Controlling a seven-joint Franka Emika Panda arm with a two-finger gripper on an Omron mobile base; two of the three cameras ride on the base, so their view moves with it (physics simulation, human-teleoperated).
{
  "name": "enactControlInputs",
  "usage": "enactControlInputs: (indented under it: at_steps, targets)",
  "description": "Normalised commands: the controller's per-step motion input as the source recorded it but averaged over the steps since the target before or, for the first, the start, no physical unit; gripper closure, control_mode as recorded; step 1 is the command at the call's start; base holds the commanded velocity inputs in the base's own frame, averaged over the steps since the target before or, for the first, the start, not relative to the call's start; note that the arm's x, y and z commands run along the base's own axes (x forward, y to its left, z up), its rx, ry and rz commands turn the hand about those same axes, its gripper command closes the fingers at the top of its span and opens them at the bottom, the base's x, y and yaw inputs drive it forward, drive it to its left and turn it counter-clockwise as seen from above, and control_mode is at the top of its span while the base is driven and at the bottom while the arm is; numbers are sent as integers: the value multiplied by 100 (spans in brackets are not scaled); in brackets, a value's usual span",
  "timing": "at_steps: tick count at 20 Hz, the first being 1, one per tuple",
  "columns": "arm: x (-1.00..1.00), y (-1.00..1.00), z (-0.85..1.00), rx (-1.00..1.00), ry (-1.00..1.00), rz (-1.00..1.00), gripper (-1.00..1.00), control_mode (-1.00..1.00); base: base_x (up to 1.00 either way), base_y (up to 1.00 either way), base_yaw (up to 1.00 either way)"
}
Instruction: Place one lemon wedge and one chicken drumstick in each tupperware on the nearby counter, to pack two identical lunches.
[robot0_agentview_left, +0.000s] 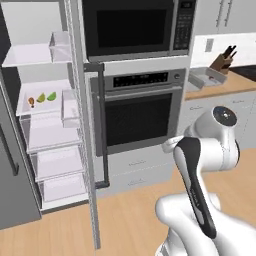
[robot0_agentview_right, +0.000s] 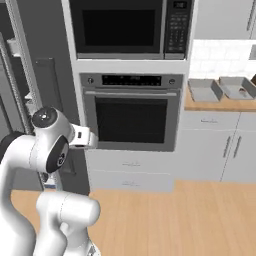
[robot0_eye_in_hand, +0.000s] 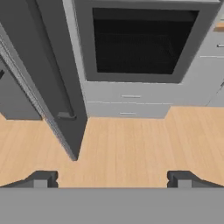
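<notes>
End effector (robot0_eye_in_hand: 112, 178) released and empty, facing the floor by the oven; two tupperware (robot0_agentview_right: 204, 90) (robot0_agentview_right: 237, 87) sit on the bench (robot0_agentview_right: 220, 104), the right one seemingly holding something small, while a drumstick (robot0_agentview_left: 31, 102) and two lemon wedges (robot0_agentview_left: 41, 98) (robot0_agentview_left: 52, 96) wait on the fridge shelf (robot0_agentview_left: 30, 109): mostly undone.

We see the open fridge door (robot0_agentview_left: 93, 165) edge-on left of the oven (robot0_agentview_left: 142, 110), with the microwave (robot0_agentview_left: 137, 27) above it. On a white fridge shelf (robot0_agentview_left: 30, 107) lie a chicken drumstick (robot0_agentview_left: 31, 102) and two green lemon wedges (robot0_agentview_left: 46, 97) side by side. At right, a tupperware (robot0_agentview_left: 206, 77) sits on the counter (robot0_agentview_left: 235, 84) near the knife block (robot0_agentview_left: 223, 61), and the white arm (robot0_agentview_left: 202, 175) rises in the foreground.
</notes>
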Motion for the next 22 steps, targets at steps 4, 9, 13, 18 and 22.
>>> enactControlInputs:
  at_steps: [4, 9, 13, 18, 22]
  targets:
    - [0, 0, 0, 0, 0, 0, -100, 100, -51, 97, 0]
    - [0, 0, 0, 0, 0, 0, -100, 100, 0, 100, 0]
    - [0, 0, 0, 0, 0, 0, -100, 100, 5, 100, 0]
    - [0, 0, 0, 0, 0, 0, -100, 100, 31, 100, -4]
    - [0, 0, 0, 0, 0, 0, -100, 100, 62, 57, -11]
